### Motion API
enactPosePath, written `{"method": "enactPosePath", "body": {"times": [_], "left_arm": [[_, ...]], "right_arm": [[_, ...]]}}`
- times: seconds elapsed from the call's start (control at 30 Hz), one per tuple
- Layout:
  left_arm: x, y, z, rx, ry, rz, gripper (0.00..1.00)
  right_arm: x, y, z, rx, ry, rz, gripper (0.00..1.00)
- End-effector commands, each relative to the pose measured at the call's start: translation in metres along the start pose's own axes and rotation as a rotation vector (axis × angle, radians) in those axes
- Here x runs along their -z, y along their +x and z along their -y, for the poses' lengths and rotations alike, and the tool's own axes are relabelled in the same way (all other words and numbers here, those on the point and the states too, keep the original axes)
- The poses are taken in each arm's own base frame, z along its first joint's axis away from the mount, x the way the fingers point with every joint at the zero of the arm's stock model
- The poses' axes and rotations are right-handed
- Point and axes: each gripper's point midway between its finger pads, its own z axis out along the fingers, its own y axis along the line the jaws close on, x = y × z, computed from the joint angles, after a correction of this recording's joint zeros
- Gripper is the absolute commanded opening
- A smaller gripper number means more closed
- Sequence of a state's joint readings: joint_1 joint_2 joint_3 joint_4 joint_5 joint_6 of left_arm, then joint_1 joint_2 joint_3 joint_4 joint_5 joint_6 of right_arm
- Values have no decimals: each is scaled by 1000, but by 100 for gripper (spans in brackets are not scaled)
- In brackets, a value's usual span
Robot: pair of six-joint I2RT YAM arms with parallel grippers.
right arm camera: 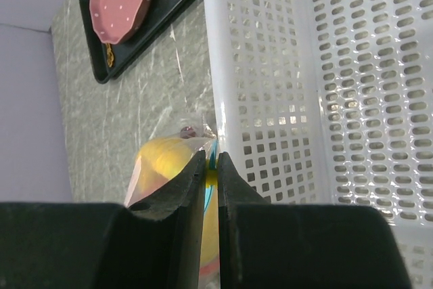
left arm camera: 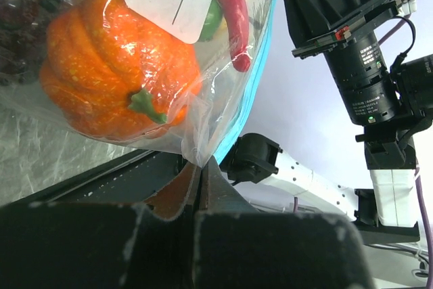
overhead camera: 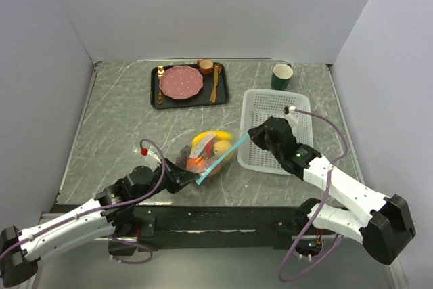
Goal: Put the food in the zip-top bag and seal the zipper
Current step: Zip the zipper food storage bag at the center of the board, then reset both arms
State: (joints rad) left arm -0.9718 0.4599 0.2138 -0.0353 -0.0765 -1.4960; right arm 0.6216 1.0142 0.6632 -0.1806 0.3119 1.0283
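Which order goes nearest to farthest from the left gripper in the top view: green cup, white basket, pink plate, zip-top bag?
From the left gripper:
1. zip-top bag, pinched at its corner, just ahead.
2. white basket, ahead to the right.
3. pink plate, far side, roughly straight ahead.
4. green cup, far side, off to the right.

Teal-blue zipper (overhead camera: 222, 160); pink, white-dotted plate (overhead camera: 180, 82)

The clear bag (overhead camera: 211, 155) bulges with toy produce, a ribbed orange fruit (left arm camera: 115, 79), a red chili (left arm camera: 235, 18), dark grapes (left arm camera: 17, 1) and a yellow banana (overhead camera: 206, 138), its teal zipper strip (overhead camera: 223, 158) running slantwise, pinched at both ends.
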Motion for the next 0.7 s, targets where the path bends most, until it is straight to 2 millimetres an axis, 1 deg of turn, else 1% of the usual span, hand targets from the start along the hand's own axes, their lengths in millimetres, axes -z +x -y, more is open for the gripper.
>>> {"method": "enactPosePath", "body": {"times": [0.0, 0.03, 0.07, 0.1, 0.13, 0.17, 0.2, 0.23, 0.27, 0.3, 0.33, 0.37, 0.4, 0.43, 0.47, 0.5, 0.53, 0.57, 0.6, 0.67], "left_arm": [[1, -5, 9, -30, 15, 18, 1], [1, -5, 11, -37, 18, 20, 2], [0, -5, 14, -43, 23, 21, 6], [0, -6, 15, -50, 22, 22, 14], [0, -7, 19, -65, 25, 27, 19], [0, -8, 20, -76, 19, 33, 20], [0, -9, 20, -86, 12, 37, 27], [0, -12, 22, -106, 4, 46, 34], [1, -13, 24, -116, 3, 51, 41], [2, -14, 26, -124, 6, 58, 58], [4, -17, 29, -142, 7, 67, 67], [5, -20, 27, -152, -12, 86, 74], [7, -23, 28, -161, -16, 99, 85], [10, -27, 34, -177, -12, 116, 89], [12, -33, 29, -190, -47, 143, 93], [15, -37, 31, -200, -55, 160, 99], [20, -42, 41, -223, -46, 181, 99], [23, -50, 34, -243, -92, 218, 99], [27, -55, 44, -267, -86, 240, 99], [33, -64, 47, -297, -113, 280, 99]], "right_arm": [[1, -38, -16, 36, -29, 125, 22], [3, -39, -16, 54, -28, 125, 25], [6, -42, -17, 68, -23, 128, 35], [7, -46, -14, 74, 0, 144, 43], [11, -50, -13, 83, 4, 155, 53], [14, -53, -8, 99, 27, 164, 65], [17, -56, -6, 105, 36, 177, 69], [25, -66, -6, 101, 36, 214, 73], [28, -68, -3, 113, 46, 223, 76], [31, -73, -3, 111, 49, 239, 77], [35, -78, 0, 110, 57, 261, 77], [37, -81, 2, 120, 71, 266, 80], [39, -85, 5, 123, 85, 276, 81], [39, -87, 12, 127, 116, 280, 83], [40, -91, 14, 133, 128, 286, 84], [39, -93, 17, 135, 142, 288, 84], [39, -97, 23, 133, 166, 295, 85], [39, -99, 26, 140, 173, 292, 86], [39, -101, 27, 141, 178, 294, 86], [38, -108, 36, 146, 201, 303, 86]]}}
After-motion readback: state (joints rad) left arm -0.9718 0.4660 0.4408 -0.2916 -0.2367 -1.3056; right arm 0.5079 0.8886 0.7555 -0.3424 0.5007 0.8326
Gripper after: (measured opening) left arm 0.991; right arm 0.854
